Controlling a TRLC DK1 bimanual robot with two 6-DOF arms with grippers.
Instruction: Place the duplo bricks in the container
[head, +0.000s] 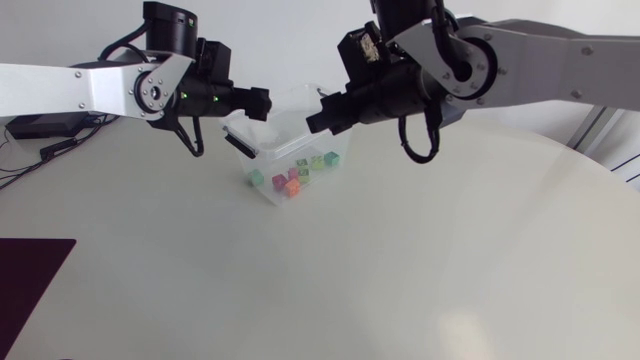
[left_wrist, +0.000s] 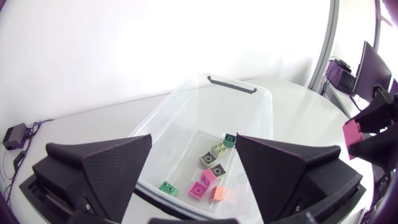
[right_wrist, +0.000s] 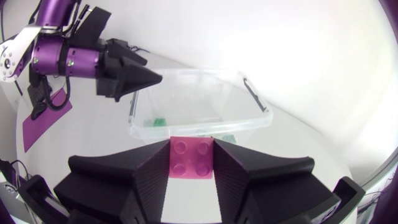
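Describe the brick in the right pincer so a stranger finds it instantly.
Find the big clear container. Near its rim, the right pincer is shut on a pink brick. It alone is held aloft; the other bricks lie inside.

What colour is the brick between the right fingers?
Pink; the brick shows best in the right wrist view.

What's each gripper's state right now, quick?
Left gripper: open, holding nothing.
Right gripper: closed on a pink duplo brick.
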